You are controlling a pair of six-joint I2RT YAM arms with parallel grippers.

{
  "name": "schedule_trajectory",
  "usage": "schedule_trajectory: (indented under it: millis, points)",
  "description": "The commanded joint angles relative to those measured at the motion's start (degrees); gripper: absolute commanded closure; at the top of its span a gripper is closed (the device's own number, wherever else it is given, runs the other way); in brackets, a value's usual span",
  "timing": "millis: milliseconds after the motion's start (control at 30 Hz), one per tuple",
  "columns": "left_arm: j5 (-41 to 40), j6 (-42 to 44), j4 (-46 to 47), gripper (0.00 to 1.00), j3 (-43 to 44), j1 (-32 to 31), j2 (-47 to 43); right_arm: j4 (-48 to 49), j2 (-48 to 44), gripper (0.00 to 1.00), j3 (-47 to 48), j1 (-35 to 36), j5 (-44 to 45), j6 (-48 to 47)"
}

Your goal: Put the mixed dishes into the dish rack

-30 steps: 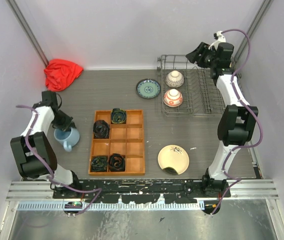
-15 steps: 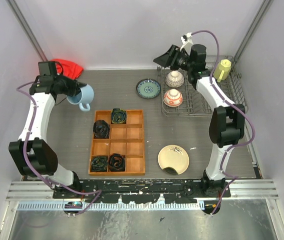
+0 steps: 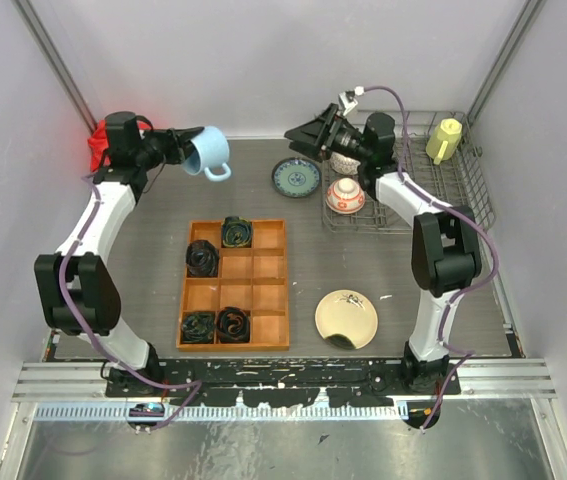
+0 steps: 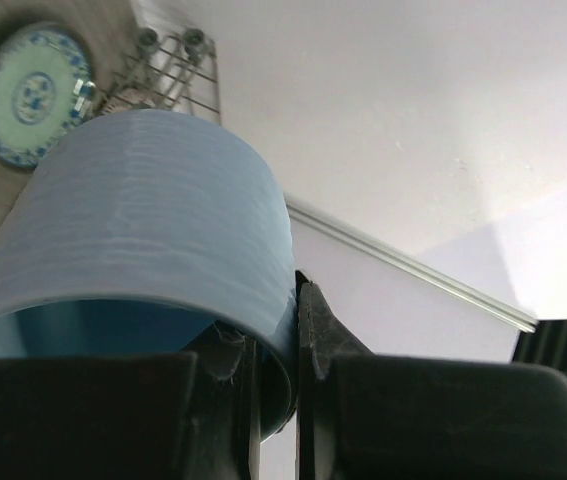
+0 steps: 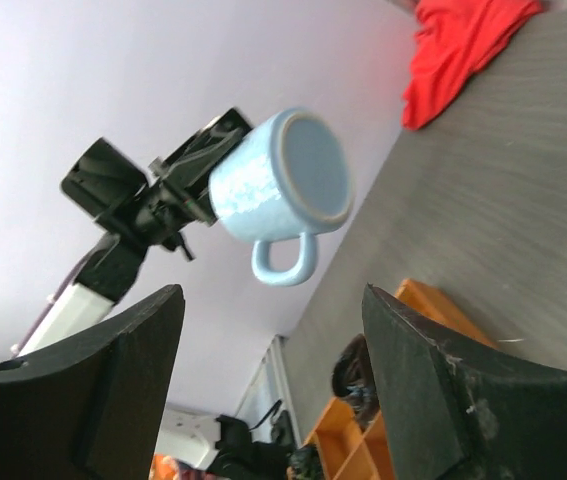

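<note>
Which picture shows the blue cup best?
The right wrist view: the whole light blue cup shows, handle and base, held by the left gripper. The top view shows it small; the left wrist view only its wall and rim, no handle.

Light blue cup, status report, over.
Left gripper shut on light blue cup, airborne, tipped sideways. Right gripper open, empty. It hangs between cup and dish rack.

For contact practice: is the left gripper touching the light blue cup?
Touching. Left wrist view: left gripper pinches the wall of the light blue cup between its fingers.
</note>
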Motion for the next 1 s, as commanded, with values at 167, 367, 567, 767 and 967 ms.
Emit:
schedule_trajectory:
  millis: [167,367,567,767,967]
  points:
    - [3.2,-14.4,20.1,1.00,4.1,-4.3,2.0,5.0,-3.5,0.21,-1.4,3.8,-3.0,6.9]
    - [2.2,-19.1,25.2,1.00,5.0,-7.0,3.8,10.6,-2.0,0.20,-2.1,5.7,-3.2,11.6]
    - [1.5,-21.4,27.9,1.00,4.5,-8.5,3.9,19.9,0.7,0.18,-2.3,7.1,-2.6,20.0]
    - [0.7,-22.6,29.6,1.00,5.4,-9.9,3.9,23.7,2.3,0.16,-3.1,7.8,-2.1,24.0]
    - [0.1,-22.9,30.7,1.00,5.4,-11.1,4.1,25.9,3.4,0.16,-2.3,8.7,-1.6,26.5]
